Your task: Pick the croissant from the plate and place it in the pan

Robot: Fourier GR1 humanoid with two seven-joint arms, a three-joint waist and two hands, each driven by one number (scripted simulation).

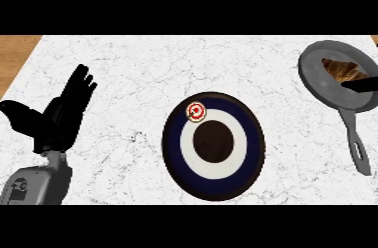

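Head view of the marble worktop. The croissant lies in the grey pan at the far right, its handle pointing near. A dark finger of the right hand reaches in from the right edge, just beside the croissant's near side; whether it grips cannot be told. The dark, ringed plate sits at centre. The left hand rests released at the left, fingers up, well apart from the croissant.
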